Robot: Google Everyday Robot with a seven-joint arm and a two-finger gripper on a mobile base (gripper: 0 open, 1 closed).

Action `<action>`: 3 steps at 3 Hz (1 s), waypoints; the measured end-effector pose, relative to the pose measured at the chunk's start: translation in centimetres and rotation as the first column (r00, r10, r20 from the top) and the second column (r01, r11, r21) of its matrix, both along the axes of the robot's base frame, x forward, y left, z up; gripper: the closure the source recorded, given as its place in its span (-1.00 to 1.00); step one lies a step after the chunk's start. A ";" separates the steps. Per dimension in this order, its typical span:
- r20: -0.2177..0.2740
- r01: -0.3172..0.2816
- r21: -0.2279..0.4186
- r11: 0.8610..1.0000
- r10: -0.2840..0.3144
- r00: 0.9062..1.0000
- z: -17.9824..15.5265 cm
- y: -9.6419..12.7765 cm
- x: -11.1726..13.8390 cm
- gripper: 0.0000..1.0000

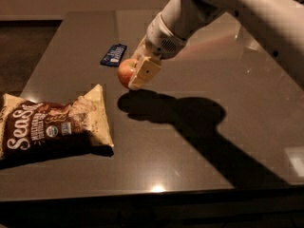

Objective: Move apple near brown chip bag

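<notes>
The apple (pixel 125 72), small and red-orange, is held in my gripper (pixel 135 74), which is shut on it just above the dark table (pixel 199 175). The gripper's cream finger (pixel 145 72) covers the apple's right side. The brown chip bag (pixel 52 127), crinkled dark brown and cream with white "Sea S" lettering, lies flat at the left front of the table. The apple hangs a short way to the upper right of the bag's top corner. My white arm reaches in from the upper right.
A small flat dark blue wrapped bar (pixel 114 54) lies on the table behind the apple. The arm's shadow (pixel 190 118) falls across the table's middle. The table's front edge runs along the bottom of the view.
</notes>
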State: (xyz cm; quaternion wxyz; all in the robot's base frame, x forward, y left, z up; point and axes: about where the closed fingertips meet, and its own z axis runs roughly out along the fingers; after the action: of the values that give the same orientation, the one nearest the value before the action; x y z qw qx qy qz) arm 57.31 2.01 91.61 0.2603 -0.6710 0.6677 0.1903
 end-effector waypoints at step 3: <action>-0.059 -0.061 -0.069 0.996 0.057 0.997 -5.9 0.8 -0.9 -0.62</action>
State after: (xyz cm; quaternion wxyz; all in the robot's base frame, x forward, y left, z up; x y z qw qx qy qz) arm 56.37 2.79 85.69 0.2115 -0.6936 0.6610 0.1933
